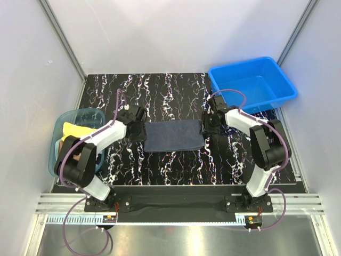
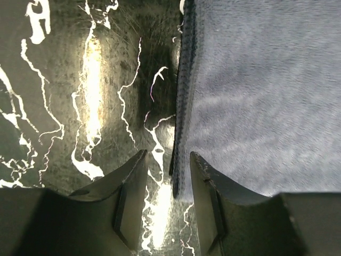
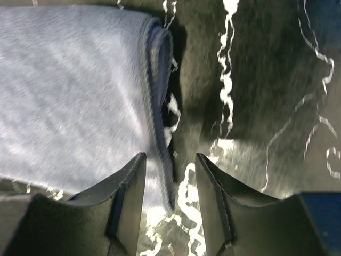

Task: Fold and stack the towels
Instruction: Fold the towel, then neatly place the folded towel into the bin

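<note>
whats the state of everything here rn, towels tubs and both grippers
dark blue towel: folded, flat on the table between the grippers
yellow towel: bunched in the teal tub, not folded
teal tub: upright, holding the yellow towel
blue bin: upright, far right corner
left gripper: open, over the dark blue towel's left edge
right gripper: open, over its right edge
</note>
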You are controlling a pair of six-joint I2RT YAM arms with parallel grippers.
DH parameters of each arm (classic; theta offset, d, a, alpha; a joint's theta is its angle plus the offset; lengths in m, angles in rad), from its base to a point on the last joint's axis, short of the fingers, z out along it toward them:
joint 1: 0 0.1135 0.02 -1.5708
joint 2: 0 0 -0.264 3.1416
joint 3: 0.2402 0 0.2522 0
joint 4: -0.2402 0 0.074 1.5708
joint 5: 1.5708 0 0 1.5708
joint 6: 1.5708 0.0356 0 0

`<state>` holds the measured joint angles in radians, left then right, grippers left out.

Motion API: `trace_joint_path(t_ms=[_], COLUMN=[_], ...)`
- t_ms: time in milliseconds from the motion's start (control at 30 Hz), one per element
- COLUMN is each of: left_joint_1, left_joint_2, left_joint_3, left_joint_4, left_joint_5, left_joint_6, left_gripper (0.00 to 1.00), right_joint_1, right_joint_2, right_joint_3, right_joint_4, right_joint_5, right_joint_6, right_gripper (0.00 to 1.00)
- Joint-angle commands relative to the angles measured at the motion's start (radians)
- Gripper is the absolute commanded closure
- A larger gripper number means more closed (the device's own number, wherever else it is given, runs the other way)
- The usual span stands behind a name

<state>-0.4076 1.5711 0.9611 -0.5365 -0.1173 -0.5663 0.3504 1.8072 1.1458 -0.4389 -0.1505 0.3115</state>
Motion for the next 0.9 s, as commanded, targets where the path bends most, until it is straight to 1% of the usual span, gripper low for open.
trace_joint_path(t_ms=[0, 100, 167, 233, 300, 333, 433, 467, 500, 533, 567, 633, 700, 800, 867], left_joint_1=[-0.007, -0.005, -0.005, -0.005, -0.005, -0.007, -0.005, -0.005, -0.005, -0.007, -0.005, -0.007, -0.005, 0.000, 0.000], left_joint_2=[-0.051, -0.040, -0.023, -0.014, -0.002, 0.003, 0.007, 0.006, 0.000, -0.005, -0.011, -0.040, -0.057, -0.059, -0.068], left_joint_3=[-0.028, -0.056, -0.065, -0.082, -0.093, -0.097, -0.099, -0.098, -0.091, -0.076, -0.068, -0.062, -0.062, -0.044, -0.038], left_joint_4=[0.001, 0.026, 0.050, 0.079, 0.093, 0.095, 0.095, 0.089, 0.081, 0.058, 0.046, 0.026, 0.023, -0.017, -0.025], left_joint_5=[-0.001, 0.019, 0.060, 0.099, 0.108, 0.108, 0.104, 0.097, 0.090, 0.075, 0.058, 0.027, 0.012, -0.007, -0.001], left_joint_6=[-0.004, -0.015, -0.023, -0.029, -0.035, -0.035, -0.034, -0.032, -0.032, -0.032, -0.027, -0.032, -0.033, -0.029, -0.027], left_gripper=[0.58, 0.58, 0.58, 0.59, 0.60, 0.61, 0.74, 0.91, 0.98, 1.00, 1.00, 1.00, 1.00, 1.00, 1.00], right_joint_1=[-0.005, -0.004, -0.004, -0.004, -0.004, -0.005, -0.004, -0.004, -0.004, -0.005, -0.005, -0.004, -0.005, -0.005, -0.004], right_joint_2=[-0.104, -0.124, -0.134, -0.135, -0.132, -0.131, -0.132, -0.134, -0.140, -0.143, -0.146, -0.161, -0.183, -0.216, -0.229], right_joint_3=[-0.013, -0.067, -0.093, -0.130, -0.155, -0.162, -0.192, -0.196, -0.202, -0.204, -0.208, -0.216, -0.237, -0.262, -0.270], right_joint_4=[-0.057, -0.034, -0.014, 0.023, 0.055, 0.065, 0.095, 0.101, 0.104, 0.106, 0.112, 0.117, 0.146, 0.181, 0.196], right_joint_5=[-0.016, -0.027, -0.038, -0.063, -0.099, -0.107, -0.113, -0.112, -0.101, -0.101, -0.101, -0.098, -0.139, -0.199, -0.212], right_joint_6=[0.047, 0.070, 0.080, 0.095, 0.109, 0.115, 0.135, 0.136, 0.141, 0.141, 0.144, 0.150, 0.164, 0.187, 0.193], right_gripper=[0.51, 0.52, 0.52, 0.52, 0.53, 0.53, 0.56, 0.61, 0.65, 0.70, 0.80, 0.92, 1.00, 1.00, 1.00])
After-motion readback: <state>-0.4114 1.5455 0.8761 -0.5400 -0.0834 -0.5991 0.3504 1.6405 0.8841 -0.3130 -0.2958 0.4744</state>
